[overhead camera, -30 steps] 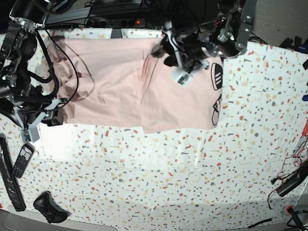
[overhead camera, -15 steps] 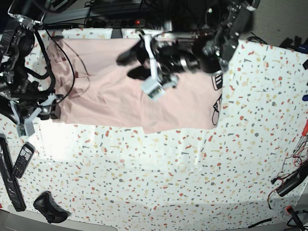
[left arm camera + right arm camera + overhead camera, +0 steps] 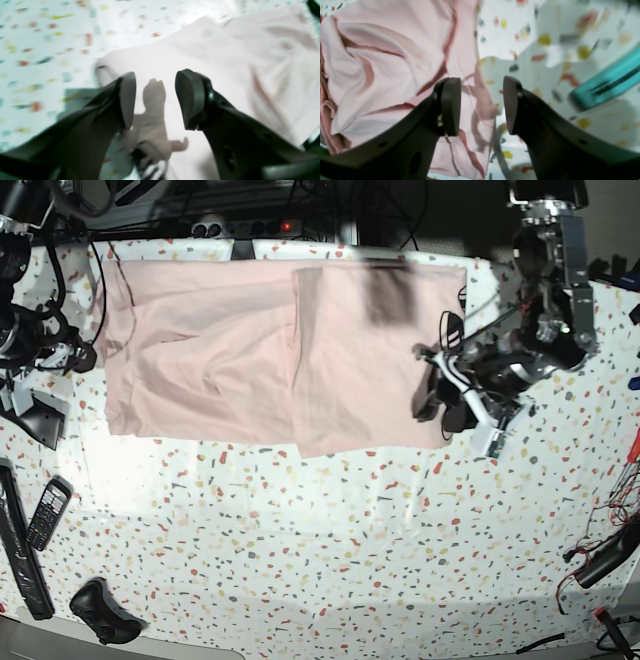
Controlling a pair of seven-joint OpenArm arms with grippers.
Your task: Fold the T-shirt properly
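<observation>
Speckled terrazzo tabletop (image 3: 330, 550), white with red, yellow and grey flecks, bright glare just below the T-shirt (image 3: 270, 360). T-shirt spread flat along the far side of the tabletop, pale pink, right portion folded over with a straight vertical edge down the middle. Beyond the T-shirt's far edge, a dark clutter of cables and a power strip (image 3: 250, 225) with a red light. Left hand (image 3: 440, 395) hovering at the T-shirt's right edge, jaws part open, nothing between them; wrist view blurred, pink cloth under the gap. Right hand (image 3: 481, 103) at the T-shirt's left edge, jaws parted and empty, wrinkled cloth on one side beneath, bare tabletop on the other. Well down and left of the T-shirt: a keypad phone (image 3: 47, 512), a long black bar (image 3: 18, 550), a black controller (image 3: 100, 610). Far right of the T-shirt, loose wires (image 3: 610, 550) at the tabletop's edge.
</observation>
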